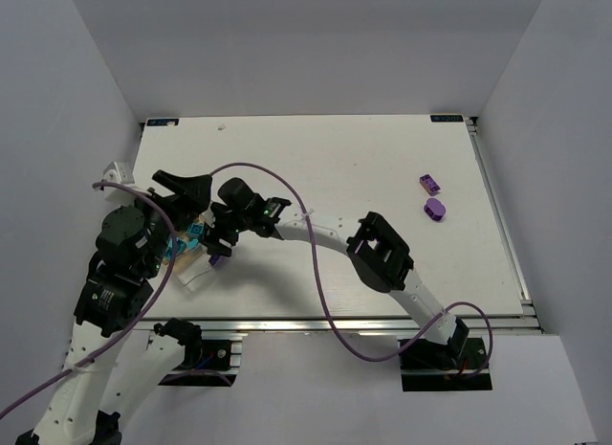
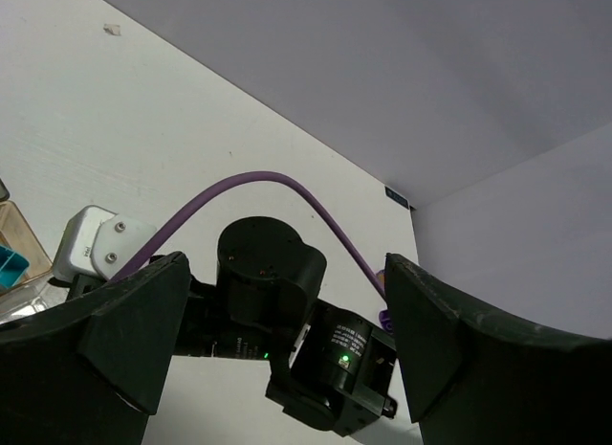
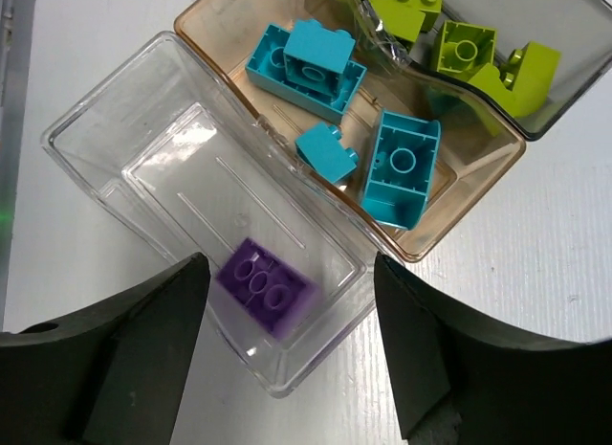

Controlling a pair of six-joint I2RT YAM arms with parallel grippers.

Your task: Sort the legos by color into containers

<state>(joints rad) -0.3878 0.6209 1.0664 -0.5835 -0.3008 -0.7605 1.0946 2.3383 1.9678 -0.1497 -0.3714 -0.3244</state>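
The container has a clear part (image 3: 115, 129) and a tan-tinted part (image 3: 225, 24). A purple brick (image 3: 266, 287), blurred, lies studs down in the clear part between my right gripper's fingers. The right gripper (image 3: 287, 359) is open just above it, touching nothing. Several cyan bricks (image 3: 311, 67) lie in the tan part, and lime green bricks (image 3: 469, 48) lie beyond them in another clear container. In the top view the right gripper (image 1: 218, 249) hangs over the container (image 1: 194, 273). My left gripper (image 1: 188, 194) is open and empty beside it, and faces the right wrist (image 2: 277, 273).
Two more purple bricks, one studded (image 1: 430, 185) and one rounded (image 1: 435, 210), lie on the white table at the right. A purple cable (image 1: 287, 182) arcs over the right arm. A white block (image 1: 119, 171) sits on the left arm's wrist.
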